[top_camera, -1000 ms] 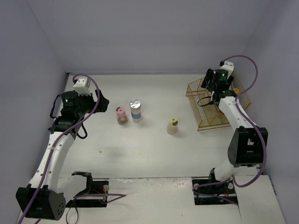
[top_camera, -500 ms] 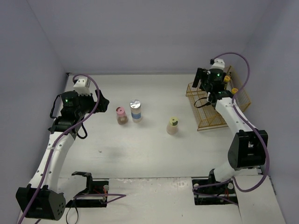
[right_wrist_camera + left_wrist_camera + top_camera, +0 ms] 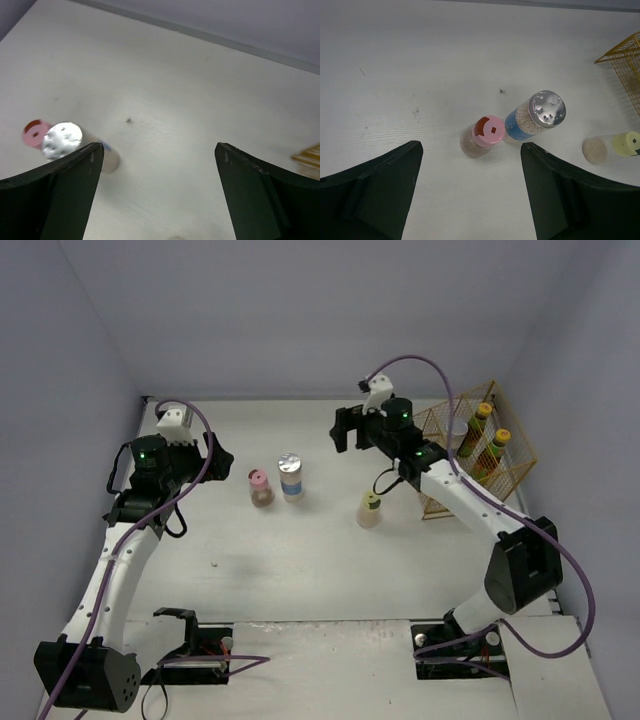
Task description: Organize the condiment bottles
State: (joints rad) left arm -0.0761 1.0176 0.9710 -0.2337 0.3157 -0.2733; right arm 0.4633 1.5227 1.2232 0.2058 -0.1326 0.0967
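Three bottles stand mid-table: a pink-lidded brown jar, a silver-lidded jar right beside it, and a pale yellow-green-lidded jar further right. Two dark yellow-capped sauce bottles stand in the gold wire basket, with what looks like a silver-lidded jar beside them. My left gripper is open and empty, left of the pink jar. My right gripper is open and empty, above the table behind the silver jar.
The basket stands at the back right by the wall; its corner shows in the left wrist view and in the right wrist view. Walls close the table on three sides.
My right arm has swung left from over the basket to above the middle back of the table, uncovering the bottles in the basket. The left arm has not moved.
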